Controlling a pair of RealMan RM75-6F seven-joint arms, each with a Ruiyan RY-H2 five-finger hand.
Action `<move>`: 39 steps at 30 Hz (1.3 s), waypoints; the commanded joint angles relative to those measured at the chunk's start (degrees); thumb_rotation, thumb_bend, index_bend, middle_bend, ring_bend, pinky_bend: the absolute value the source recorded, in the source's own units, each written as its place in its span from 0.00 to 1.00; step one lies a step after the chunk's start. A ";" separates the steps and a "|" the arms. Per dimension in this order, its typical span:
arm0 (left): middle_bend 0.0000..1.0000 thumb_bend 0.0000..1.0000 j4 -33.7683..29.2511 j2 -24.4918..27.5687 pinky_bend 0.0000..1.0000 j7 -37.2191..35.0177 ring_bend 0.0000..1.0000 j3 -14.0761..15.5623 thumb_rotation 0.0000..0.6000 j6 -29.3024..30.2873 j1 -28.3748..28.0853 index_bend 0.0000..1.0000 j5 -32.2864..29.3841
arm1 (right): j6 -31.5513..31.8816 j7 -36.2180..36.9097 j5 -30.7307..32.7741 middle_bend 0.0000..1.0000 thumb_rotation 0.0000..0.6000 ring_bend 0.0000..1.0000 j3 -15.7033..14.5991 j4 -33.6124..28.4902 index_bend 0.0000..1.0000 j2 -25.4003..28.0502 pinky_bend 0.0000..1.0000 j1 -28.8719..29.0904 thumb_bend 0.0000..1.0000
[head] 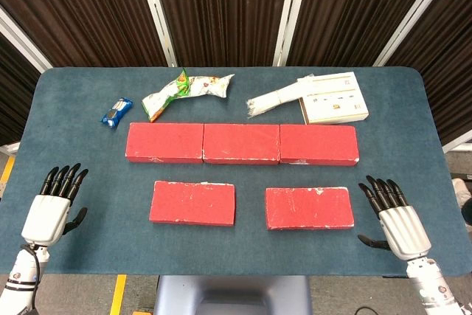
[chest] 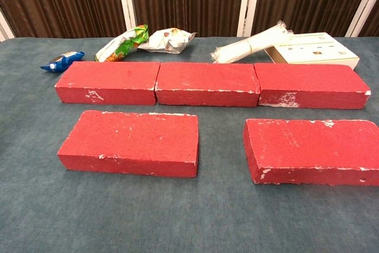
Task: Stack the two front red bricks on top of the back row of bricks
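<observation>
Three red bricks form the back row [head: 241,143] [chest: 207,83], laid end to end across the blue table. Two more red bricks lie flat in front of it: the front left brick [head: 192,203] [chest: 131,141] and the front right brick [head: 309,207] [chest: 314,150]. My left hand [head: 53,205] rests open at the table's front left, well apart from the front left brick. My right hand [head: 394,216] is open at the front right, just beside the front right brick's end without touching it. Neither hand shows in the chest view.
Behind the back row lie a blue snack packet [head: 116,112], a green and white bag [head: 184,91], a white wrapped roll [head: 280,97] and a white box [head: 335,99]. The table's front edge [head: 236,271] runs just below the hands.
</observation>
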 commanded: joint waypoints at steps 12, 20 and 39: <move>0.00 0.34 -4.38 1.21 0.05 -6.40 0.00 3.86 1.00 -6.33 -6.11 0.00 9.62 | -0.16 2.47 -1.49 0.00 1.00 0.00 -0.79 -0.23 0.00 0.94 0.00 0.13 0.11; 0.00 0.29 -10.58 0.36 0.03 -10.47 0.00 3.32 1.00 -20.24 -15.35 0.00 9.28 | -0.87 4.75 -2.50 0.00 1.00 0.00 -1.44 -0.16 0.00 1.94 0.00 0.62 0.11; 0.00 0.25 -3.29 -9.43 0.00 -14.68 0.00 -0.86 1.00 -35.01 -26.62 0.00 0.60 | -1.11 8.47 -2.99 0.00 1.00 0.00 -1.69 0.01 0.00 3.38 0.00 1.06 0.11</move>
